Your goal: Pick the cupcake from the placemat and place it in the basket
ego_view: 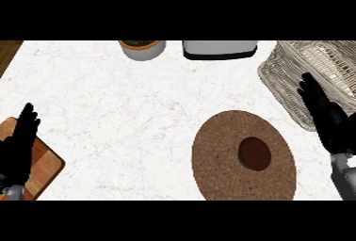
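Observation:
A dark brown cupcake [254, 154] sits right of centre on the round woven brown placemat [222, 155], seen from above. The pale wicker basket [292, 66] stands at the far right, partly cut off by the view's edge. My right hand [330, 117] is open, fingers straight and pointing up, over the basket's near rim, to the right of the cupcake and apart from it. My left hand [20, 146] rests open at the left edge, fingers up, holding nothing.
A wooden cutting board [45, 167] lies under the left hand at the lower left. At the back stand a grey pot with a plant [143, 49] and a white and black appliance [220, 49]. White marble counter [118, 108] fills the middle.

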Controlling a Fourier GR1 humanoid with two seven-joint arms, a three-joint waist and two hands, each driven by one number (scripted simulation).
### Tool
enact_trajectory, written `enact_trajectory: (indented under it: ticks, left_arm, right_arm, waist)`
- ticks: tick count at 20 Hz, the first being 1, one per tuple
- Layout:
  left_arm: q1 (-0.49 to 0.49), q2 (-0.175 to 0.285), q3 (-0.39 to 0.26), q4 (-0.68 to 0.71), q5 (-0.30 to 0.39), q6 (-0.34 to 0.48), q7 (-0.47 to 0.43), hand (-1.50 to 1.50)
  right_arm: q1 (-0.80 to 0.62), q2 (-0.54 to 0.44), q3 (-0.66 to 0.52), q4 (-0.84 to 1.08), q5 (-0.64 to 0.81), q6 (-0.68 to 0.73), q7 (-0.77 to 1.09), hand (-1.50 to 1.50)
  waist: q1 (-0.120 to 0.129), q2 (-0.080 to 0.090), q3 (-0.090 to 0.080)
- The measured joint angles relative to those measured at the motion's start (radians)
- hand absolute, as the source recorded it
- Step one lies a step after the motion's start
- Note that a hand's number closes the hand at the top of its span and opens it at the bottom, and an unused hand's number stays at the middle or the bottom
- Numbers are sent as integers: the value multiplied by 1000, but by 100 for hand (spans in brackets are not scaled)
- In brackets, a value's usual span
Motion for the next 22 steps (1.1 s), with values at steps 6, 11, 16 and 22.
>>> enact_trajectory:
  ticks: [6, 11, 16, 22]
  left_arm:
    - [-97, 3, -2, 32, 47, -89, 30, 0]
    - [-151, -25, -36, 51, 99, -162, 61, 0]
    - [-183, -17, -20, 90, 129, -218, 72, 0]
    - [-207, -23, -4, 138, 134, -246, 66, 0]
  right_arm:
    - [-41, 9, -171, -23, -143, 106, -181, 150]
    - [-73, -43, -5, -94, 124, 139, -336, -150]
    - [-77, 119, 175, -187, 392, -97, -272, -150]
    - [-182, 153, 262, -314, 570, -126, 165, -150]
  waist:
    - [16, -2, -9]
    - [38, 0, -15]
    - [43, -6, -16]
    - [38, -11, -18]
